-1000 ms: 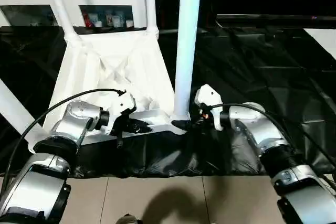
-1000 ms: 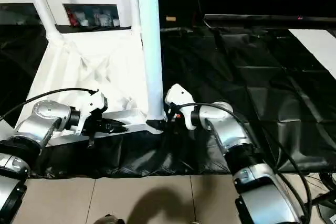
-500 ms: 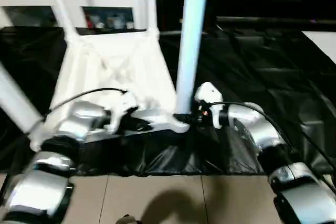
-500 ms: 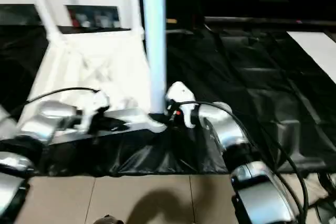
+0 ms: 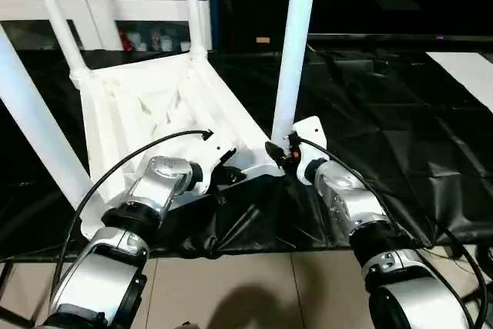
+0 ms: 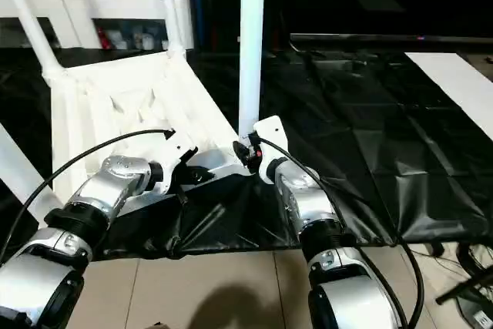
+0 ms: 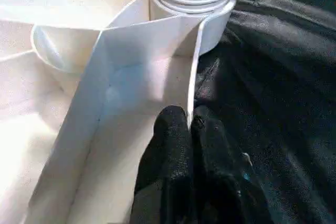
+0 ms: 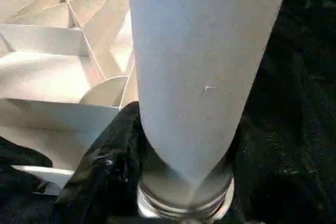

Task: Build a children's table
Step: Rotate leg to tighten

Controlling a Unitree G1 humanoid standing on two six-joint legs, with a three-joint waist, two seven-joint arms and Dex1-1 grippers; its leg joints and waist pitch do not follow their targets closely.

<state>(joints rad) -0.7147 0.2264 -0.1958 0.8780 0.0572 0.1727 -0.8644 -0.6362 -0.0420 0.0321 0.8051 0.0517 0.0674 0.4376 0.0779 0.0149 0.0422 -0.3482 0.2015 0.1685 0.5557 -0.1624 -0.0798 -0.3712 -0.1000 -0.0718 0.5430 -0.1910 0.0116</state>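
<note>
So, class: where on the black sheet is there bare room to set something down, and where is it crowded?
Free: the black sheet right of the near leg, up to the white board. Crowded: the tabletop corner, where both claws work.

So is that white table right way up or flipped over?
Flipped over. The tabletop lies on the black sheet with its ribbed underside facing up, and four legs stand up from its corner sockets.

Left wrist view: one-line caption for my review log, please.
Left gripper shut on the thin rim of the upturned tabletop, beside the corner socket holding a leg.
</note>
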